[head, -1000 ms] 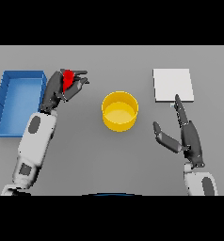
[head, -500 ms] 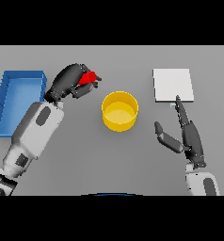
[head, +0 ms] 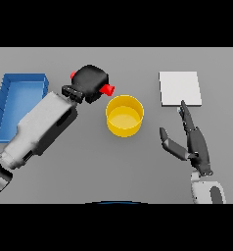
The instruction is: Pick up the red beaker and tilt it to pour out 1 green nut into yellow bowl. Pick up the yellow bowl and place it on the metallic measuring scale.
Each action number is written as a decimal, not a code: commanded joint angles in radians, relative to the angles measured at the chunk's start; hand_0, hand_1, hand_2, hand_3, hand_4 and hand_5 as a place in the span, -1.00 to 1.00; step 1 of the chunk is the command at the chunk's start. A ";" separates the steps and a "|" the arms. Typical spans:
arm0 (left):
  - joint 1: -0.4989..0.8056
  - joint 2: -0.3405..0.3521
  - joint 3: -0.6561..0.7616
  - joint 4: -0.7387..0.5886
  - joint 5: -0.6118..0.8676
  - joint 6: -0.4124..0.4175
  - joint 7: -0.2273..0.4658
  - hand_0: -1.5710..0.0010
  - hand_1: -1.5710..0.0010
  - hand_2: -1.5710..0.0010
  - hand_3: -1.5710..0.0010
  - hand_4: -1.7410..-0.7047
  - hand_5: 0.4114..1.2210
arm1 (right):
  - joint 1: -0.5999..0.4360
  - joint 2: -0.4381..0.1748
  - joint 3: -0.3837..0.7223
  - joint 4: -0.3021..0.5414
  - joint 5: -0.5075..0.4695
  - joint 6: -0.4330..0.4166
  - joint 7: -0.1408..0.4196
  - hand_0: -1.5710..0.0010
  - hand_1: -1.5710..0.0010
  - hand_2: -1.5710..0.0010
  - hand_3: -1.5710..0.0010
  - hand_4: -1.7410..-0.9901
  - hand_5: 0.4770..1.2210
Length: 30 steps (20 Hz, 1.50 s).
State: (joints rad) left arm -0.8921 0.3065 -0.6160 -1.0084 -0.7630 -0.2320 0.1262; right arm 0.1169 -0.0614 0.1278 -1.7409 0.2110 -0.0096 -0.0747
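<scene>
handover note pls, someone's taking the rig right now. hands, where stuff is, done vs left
Left hand: shut on the red beaker, held just up-left of the yellow bowl; only bits of red show past the fingers.
Right hand: open, idle, fingers straight, just below the metallic measuring scale.
Yellow bowl: on the table at centre, nothing visible inside.
Scale: bare, right of the bowl.
Blue bin: far left, not involved.
Done: beaker picked up and brought to the bowl.
Left: tilt to pour one green nut into the bowl (nut not visible), then lift the bowl onto the scale.
</scene>
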 commanded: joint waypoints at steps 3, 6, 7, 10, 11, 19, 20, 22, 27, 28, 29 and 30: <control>-0.074 0.012 -0.079 0.033 -0.064 -0.066 -0.028 -1.00 -1.00 -1.00 -0.72 -0.95 0.98 | 0.014 0.008 -0.014 0.005 -0.033 0.008 0.003 1.00 1.00 1.00 1.00 0.45 -0.51; -0.129 -0.004 -0.140 0.080 -0.126 -0.096 -0.070 -1.00 -1.00 -1.00 -0.72 -0.96 0.99 | 0.015 0.015 -0.016 0.011 -0.047 0.013 -0.001 1.00 1.00 1.00 1.00 0.41 -0.59; -0.153 -0.002 -0.157 0.096 -0.144 -0.107 -0.096 -1.00 -1.00 -1.00 -0.77 -0.97 0.99 | 0.009 0.020 -0.013 0.013 -0.037 0.005 -0.005 1.00 1.00 1.00 1.00 0.39 -0.61; -0.198 -0.024 -0.223 0.133 -0.206 -0.108 -0.151 -1.00 -1.00 -1.00 -0.88 -0.98 1.00 | 0.006 0.015 -0.015 0.026 -0.013 -0.014 -0.021 1.00 1.00 1.00 1.00 0.40 -0.67; -0.212 -0.021 -0.243 0.140 -0.227 -0.112 -0.164 -1.00 -1.00 -1.00 -0.91 -0.98 1.00 | -0.002 0.018 -0.012 0.028 -0.001 -0.023 -0.019 1.00 1.00 1.00 1.00 0.41 -0.69; -0.305 -0.016 -0.402 0.171 -0.394 -0.116 -0.258 -1.00 -1.00 -1.00 -0.98 -0.99 1.00 | 0.012 0.030 -0.003 0.004 -0.004 -0.025 -0.034 1.00 1.00 1.00 1.00 0.58 -0.76; -0.314 -0.019 -0.419 0.177 -0.411 -0.113 -0.267 -1.00 -1.00 -1.00 -0.99 -0.99 1.00 | 0.014 0.032 -0.003 0.002 -0.008 -0.023 -0.028 1.00 1.00 1.00 1.00 0.62 -0.76; -0.326 -0.022 -0.459 0.190 -0.455 -0.098 -0.275 -1.00 -1.00 -1.00 -0.99 -0.99 1.00 | 0.011 0.025 -0.009 0.011 -0.003 -0.026 -0.016 1.00 1.00 1.00 1.00 0.63 -0.76; -0.379 -0.039 -0.525 0.209 -0.532 -0.080 -0.297 -1.00 -1.00 -1.00 -1.00 -0.98 1.00 | 0.002 0.022 -0.013 0.011 0.000 -0.032 -0.030 1.00 1.00 1.00 1.00 0.62 -0.73; -0.394 -0.046 -0.535 0.210 -0.544 -0.078 -0.301 -1.00 -1.00 -1.00 -1.00 -0.99 1.00 | 0.002 0.029 -0.009 0.018 0.004 -0.035 -0.027 1.00 1.00 1.00 1.00 0.63 -0.73; -0.422 -0.046 -0.548 0.199 -0.558 -0.089 -0.318 -1.00 -1.00 -1.00 -1.00 -0.98 1.00 | 0.004 0.024 -0.012 0.010 0.003 -0.035 -0.041 1.00 1.00 1.00 1.00 0.63 -0.74; -0.443 -0.042 -0.560 0.202 -0.572 -0.083 -0.335 -1.00 -1.00 -1.00 -1.00 -0.98 1.00 | 0.007 0.022 -0.014 0.010 0.001 -0.035 -0.042 1.00 1.00 1.00 1.00 0.62 -0.74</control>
State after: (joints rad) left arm -1.3360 0.2648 -1.1754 -0.8060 -1.3354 -0.3165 -0.2082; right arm 0.1246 -0.0391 0.1141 -1.7303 0.2124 -0.0442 -0.1161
